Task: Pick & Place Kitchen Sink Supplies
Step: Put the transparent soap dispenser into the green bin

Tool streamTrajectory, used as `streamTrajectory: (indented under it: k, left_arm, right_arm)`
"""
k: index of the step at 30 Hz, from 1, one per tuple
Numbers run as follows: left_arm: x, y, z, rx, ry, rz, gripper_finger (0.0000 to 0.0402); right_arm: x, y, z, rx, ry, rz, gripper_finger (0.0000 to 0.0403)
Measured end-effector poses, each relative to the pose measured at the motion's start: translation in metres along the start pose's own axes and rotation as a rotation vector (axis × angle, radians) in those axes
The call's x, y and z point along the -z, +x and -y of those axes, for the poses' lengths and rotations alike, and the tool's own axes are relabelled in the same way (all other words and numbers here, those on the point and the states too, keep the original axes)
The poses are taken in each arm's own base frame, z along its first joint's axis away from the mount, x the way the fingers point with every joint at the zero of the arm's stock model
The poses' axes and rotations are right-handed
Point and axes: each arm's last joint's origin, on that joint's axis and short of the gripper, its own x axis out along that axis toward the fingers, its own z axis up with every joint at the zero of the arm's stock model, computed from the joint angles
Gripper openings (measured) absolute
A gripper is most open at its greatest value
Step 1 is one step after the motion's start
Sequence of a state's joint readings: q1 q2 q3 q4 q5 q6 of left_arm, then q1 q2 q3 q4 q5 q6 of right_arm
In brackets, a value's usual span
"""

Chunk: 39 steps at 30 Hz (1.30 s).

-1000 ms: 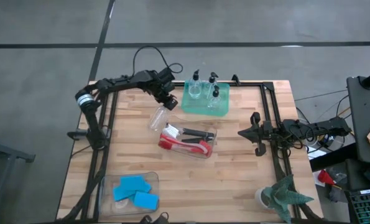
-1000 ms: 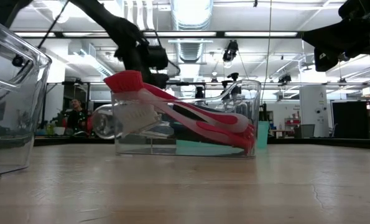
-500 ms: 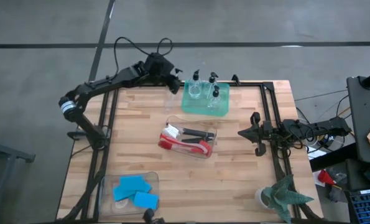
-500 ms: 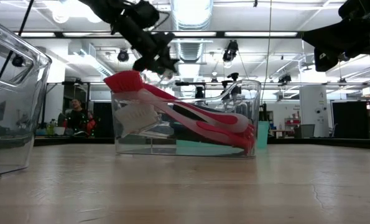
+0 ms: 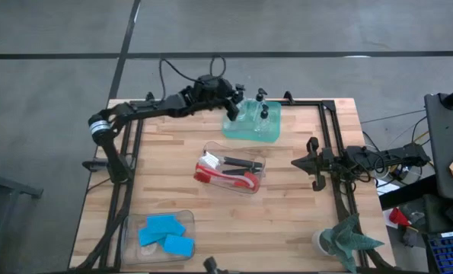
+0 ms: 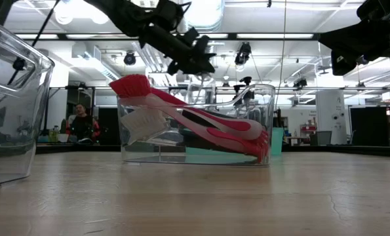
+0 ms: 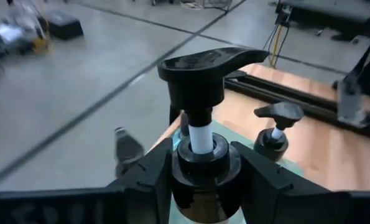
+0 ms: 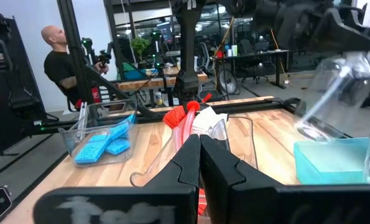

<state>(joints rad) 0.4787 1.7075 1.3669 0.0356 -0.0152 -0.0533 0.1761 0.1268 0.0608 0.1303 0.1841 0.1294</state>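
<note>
A: Left hand [image 5: 230, 97] status?
B: Pinching a clear pump bottle [image 7: 200, 118] by the collar under its black top, fingers [image 7: 148, 177] on both sides. It's held in the air over the far-left corner of the green tray [image 5: 253, 133], at the far edge of the counter [image 5: 302, 205].

A: Other bottles?
B: Three more pump bottles [image 5: 263, 112] stand in the tray.

A: Brushes?
B: In the clear bin [image 5: 230, 172] at mid-counter. Red dish brush [image 5: 226, 179] lies along it, head at the left end. A dark-handled brush [image 5: 237, 162] sits beside it on the far side. In the low view the red brush head [image 6: 132, 85] pokes over the bin's rim.

A: Sponges?
B: Blue sponges [image 5: 165, 232] in the second clear bin [image 5: 131, 228], near-left corner.

A: Right hand [image 5: 298, 161]?
B: Parked at the counter's right edge, fingers pressed together, holding nothing. A potted plant [image 5: 348, 237] is in the near-right corner. A person [image 8: 63, 62] stands beyond the counter in the right wrist view.
</note>
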Motion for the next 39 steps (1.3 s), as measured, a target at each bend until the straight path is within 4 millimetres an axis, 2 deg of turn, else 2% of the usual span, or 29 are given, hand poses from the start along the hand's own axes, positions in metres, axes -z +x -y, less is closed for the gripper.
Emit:
streamTrajectory:
  k: [8, 14, 20, 26, 39]
  left_arm:
    - [0.019, 0.027, 0.022, -0.115, 0.069, 0.037, 0.0133]
    - [0.038, 0.042, 0.028, -0.148, 0.053, 0.048, 0.0139]
    - [0.054, 0.045, 0.028, -0.161, 0.016, 0.046, 0.013]
    - [0.072, 0.044, 0.028, -0.16, 0.019, 0.027, 0.0154]
    - [0.077, 0.043, 0.037, -0.126, 0.025, 0.004, 0.0161]
  right_arm:
    - [0.0, 0.0, 0.0, 0.0, -0.001, 0.0, 0.0008]
    - [0.0, 0.0, 0.0, 0.0, -0.001, 0.0, 0.0008]
    - [0.0, 0.0, 0.0, 0.0, 0.0, 0.0, 0.0008]
    - [0.0, 0.0, 0.0, 0.0, 0.0, 0.0, 0.0008]
    - [0.0, 0.0, 0.0, 0.0, -0.001, 0.0, 0.0008]
